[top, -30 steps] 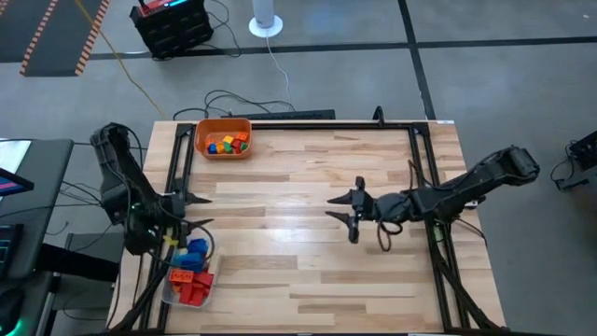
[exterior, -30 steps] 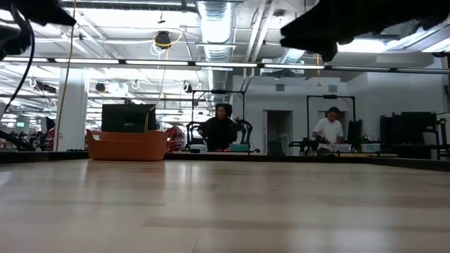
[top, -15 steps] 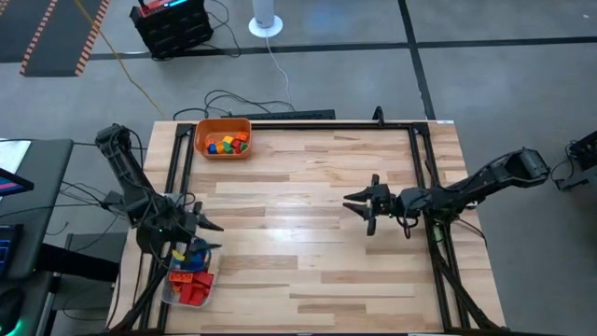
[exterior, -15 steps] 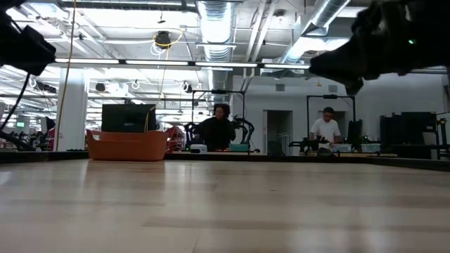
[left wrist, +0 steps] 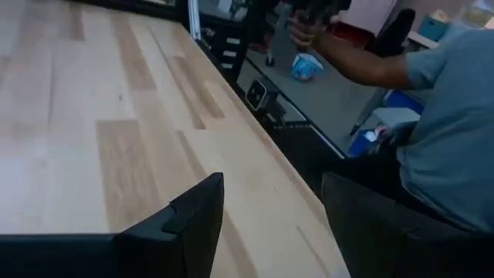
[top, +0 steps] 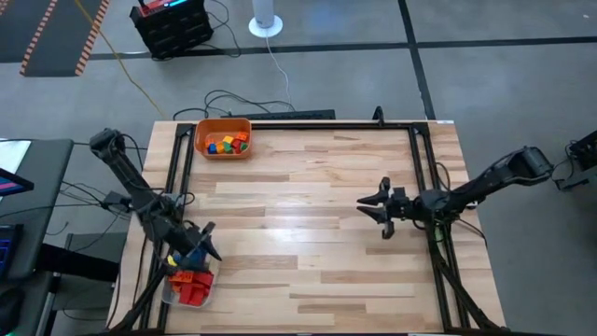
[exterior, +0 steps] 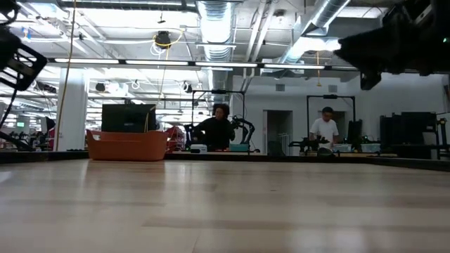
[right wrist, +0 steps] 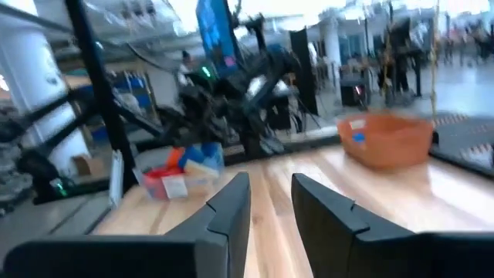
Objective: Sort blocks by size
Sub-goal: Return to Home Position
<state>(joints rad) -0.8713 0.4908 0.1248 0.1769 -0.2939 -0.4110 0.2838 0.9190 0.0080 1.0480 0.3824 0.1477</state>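
Just beside L pincer (top: 211,245), blocks (top: 191,284) in tub (top: 166,297)

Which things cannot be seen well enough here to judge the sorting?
- High view: the left gripper hangs over the clear plastic tub, hiding some of its toy bricks.
- High view: the small bricks in the orange plastic bin are too tiny to size.
- Low view: the bin's wall hides its contents.
- Right wrist view: blur smears the tub's bricks.
- The right gripper, mid-table, hides nothing.

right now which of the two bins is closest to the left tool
The clear tub at the front-left corner, with red and blue blocks: the left tool hangs over it. The orange bin sits at the far edge.
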